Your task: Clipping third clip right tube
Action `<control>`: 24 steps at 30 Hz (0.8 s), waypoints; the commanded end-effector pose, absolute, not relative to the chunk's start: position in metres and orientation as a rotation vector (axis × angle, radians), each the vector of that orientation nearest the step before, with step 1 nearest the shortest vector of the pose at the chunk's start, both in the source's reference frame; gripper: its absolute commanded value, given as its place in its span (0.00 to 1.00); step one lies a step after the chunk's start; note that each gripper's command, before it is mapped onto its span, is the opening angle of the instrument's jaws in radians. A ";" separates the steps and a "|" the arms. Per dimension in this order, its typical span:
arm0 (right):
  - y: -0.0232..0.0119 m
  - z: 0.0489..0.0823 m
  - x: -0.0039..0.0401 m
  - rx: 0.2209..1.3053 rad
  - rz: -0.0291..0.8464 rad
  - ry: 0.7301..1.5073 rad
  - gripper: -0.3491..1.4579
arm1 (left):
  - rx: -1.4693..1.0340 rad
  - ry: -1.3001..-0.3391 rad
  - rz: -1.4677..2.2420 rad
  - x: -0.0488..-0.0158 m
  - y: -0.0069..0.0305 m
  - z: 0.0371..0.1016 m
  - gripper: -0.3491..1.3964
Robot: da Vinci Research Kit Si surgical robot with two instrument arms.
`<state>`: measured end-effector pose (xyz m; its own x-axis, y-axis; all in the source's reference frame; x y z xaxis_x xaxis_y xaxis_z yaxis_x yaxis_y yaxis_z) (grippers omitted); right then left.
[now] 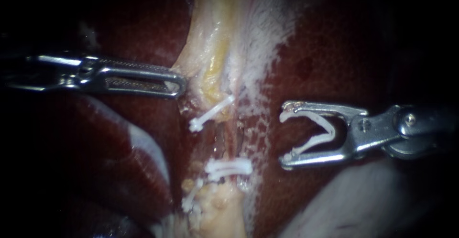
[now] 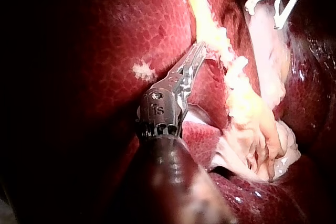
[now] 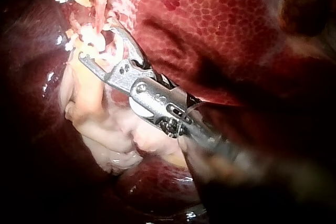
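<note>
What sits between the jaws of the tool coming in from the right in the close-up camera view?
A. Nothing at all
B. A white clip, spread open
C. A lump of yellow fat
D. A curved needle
B: a white clip, spread in a V, sits inside the jaws of the right instrument and touches both of them, with dark liver behind it.
</note>
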<state>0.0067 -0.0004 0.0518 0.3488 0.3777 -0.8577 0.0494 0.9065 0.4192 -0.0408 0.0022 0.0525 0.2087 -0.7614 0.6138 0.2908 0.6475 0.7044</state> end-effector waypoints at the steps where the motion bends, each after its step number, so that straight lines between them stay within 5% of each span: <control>1: -0.0005 0.0519 0.0067 0.408 0.220 1.204 0.52 | 0.496 -1.140 -0.775 -0.0407 0.0022 0.0525 0.00; 24: -0.0043 0.0586 0.0115 0.503 0.327 1.175 0.53 | 0.504 -1.138 -0.798 -0.0357 0.0030 0.0459 0.00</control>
